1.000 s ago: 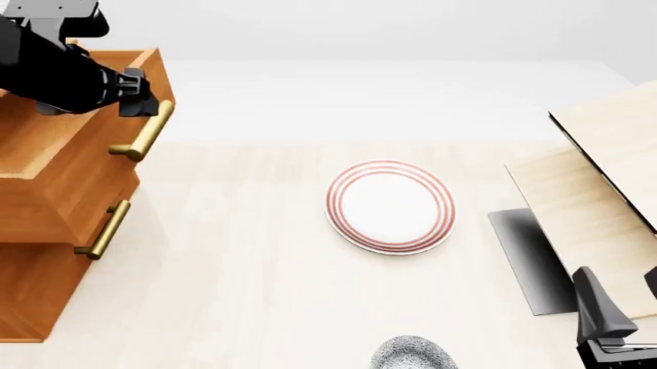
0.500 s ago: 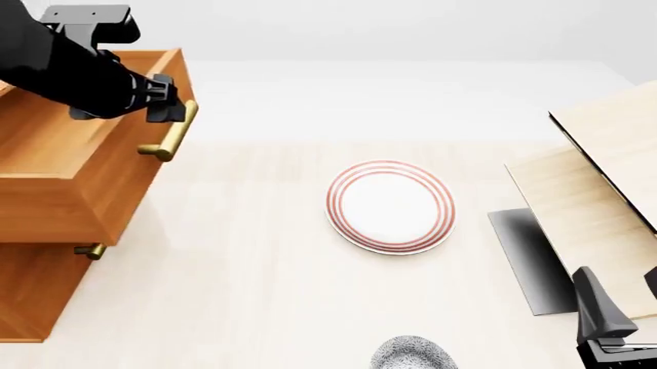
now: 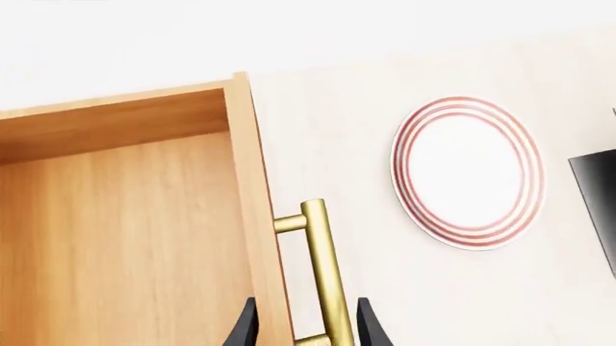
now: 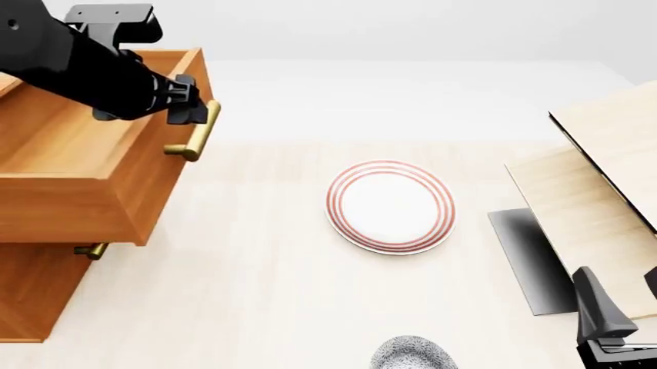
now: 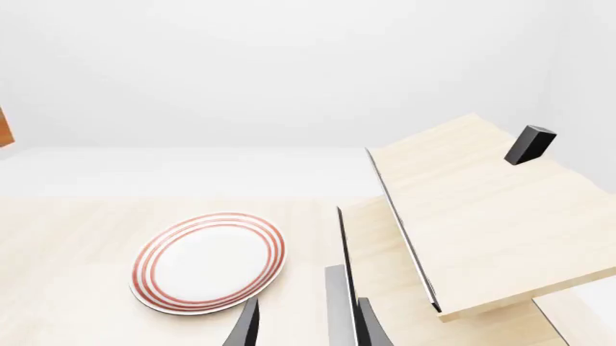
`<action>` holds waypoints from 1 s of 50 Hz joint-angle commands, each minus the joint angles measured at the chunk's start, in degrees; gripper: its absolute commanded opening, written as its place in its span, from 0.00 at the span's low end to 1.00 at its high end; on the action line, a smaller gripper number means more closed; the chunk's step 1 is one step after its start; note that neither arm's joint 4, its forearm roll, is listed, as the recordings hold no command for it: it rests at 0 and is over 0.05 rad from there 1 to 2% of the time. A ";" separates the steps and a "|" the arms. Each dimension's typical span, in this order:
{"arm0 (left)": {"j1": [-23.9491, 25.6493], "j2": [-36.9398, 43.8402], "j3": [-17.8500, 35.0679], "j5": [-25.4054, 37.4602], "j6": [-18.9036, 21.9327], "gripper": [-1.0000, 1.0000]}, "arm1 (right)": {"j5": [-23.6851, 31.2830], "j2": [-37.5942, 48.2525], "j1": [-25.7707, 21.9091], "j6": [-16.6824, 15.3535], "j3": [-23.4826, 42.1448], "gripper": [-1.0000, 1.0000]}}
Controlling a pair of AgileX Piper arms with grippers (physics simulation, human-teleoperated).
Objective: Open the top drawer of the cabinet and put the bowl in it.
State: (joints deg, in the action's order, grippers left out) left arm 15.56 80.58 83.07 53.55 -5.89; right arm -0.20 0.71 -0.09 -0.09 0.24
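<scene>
The cabinet (image 4: 41,292) stands at the left. Its top drawer (image 4: 72,165) is pulled out and shows a bare wooden inside (image 3: 115,238). My left gripper (image 4: 193,104) reaches over the drawer and is open, its fingers astride the drawer's front wall and the brass handle (image 4: 193,132). In the left wrist view the handle (image 3: 322,267) runs between my left gripper's (image 3: 306,328) fingers. The speckled bowl (image 4: 413,355) sits at the near table edge, cut off by the frame. My right gripper (image 4: 622,301) hangs open at the near right, away from the bowl; the right wrist view shows nothing between its (image 5: 306,324) fingers.
A white plate with red rings (image 4: 390,206) lies mid-table, also plate (image 5: 210,261) and plate (image 3: 469,173). Pale wooden boards (image 4: 601,184) slope at the right over a dark slab (image 4: 525,257). A lower drawer's handle end (image 4: 91,250) pokes out under the top drawer.
The top drawer has slid further out toward the plate, drawn by my left gripper on its handle. It now covers most of the lower handle. The right arm has not moved.
</scene>
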 commanded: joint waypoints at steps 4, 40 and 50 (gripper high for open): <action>1.68 -0.55 0.74 0.53 0.35 1.00 | 0.05 -0.20 0.00 -0.01 -0.03 1.00; 4.97 -2.64 0.69 1.62 0.01 1.00 | 0.05 -0.19 0.02 0.01 -0.03 1.00; 2.82 -3.63 1.55 3.31 1.89 1.00 | 0.05 -0.12 0.03 0.03 -0.03 1.00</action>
State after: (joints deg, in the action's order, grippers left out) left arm 18.24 78.04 84.30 55.92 -4.81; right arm -0.20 0.70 -0.09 -0.10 0.24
